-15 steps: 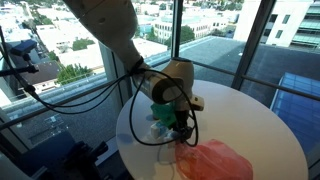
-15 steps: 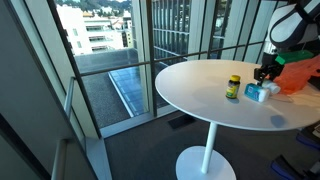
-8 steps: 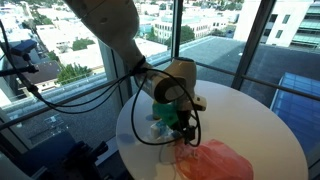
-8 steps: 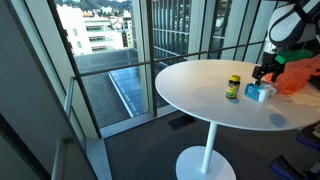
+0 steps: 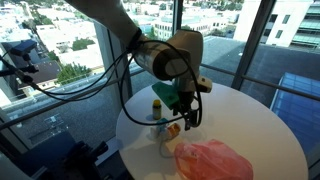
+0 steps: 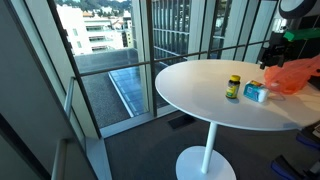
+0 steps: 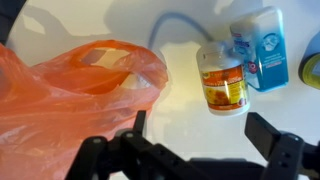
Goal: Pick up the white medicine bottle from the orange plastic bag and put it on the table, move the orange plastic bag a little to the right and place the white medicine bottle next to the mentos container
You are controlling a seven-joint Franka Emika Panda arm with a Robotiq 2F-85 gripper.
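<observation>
In the wrist view the white medicine bottle (image 7: pixel 222 80) with an orange label lies on the white table (image 7: pixel 180 120), touching the blue-and-white mentos container (image 7: pixel 258 45). The orange plastic bag (image 7: pixel 70 95) lies to its left, apart from it. My gripper (image 7: pixel 200 135) is open and empty, and hovers above the table just in front of the bottle. In both exterior views the gripper (image 5: pixel 186 108) (image 6: pixel 275 52) hangs above the bag (image 5: pixel 210 158) (image 6: pixel 291 74) and the mentos container (image 6: pixel 256 92).
A small bottle with a yellow lid (image 6: pixel 233 87) stands beside the mentos container and also shows in an exterior view (image 5: pixel 157 104). The round table (image 6: pixel 200 100) stands by floor-to-ceiling windows. Its edge lies near the bottles.
My gripper has risen from down by the bottles to well above the table. The medicine bottle stays on the table beside the mentos container.
</observation>
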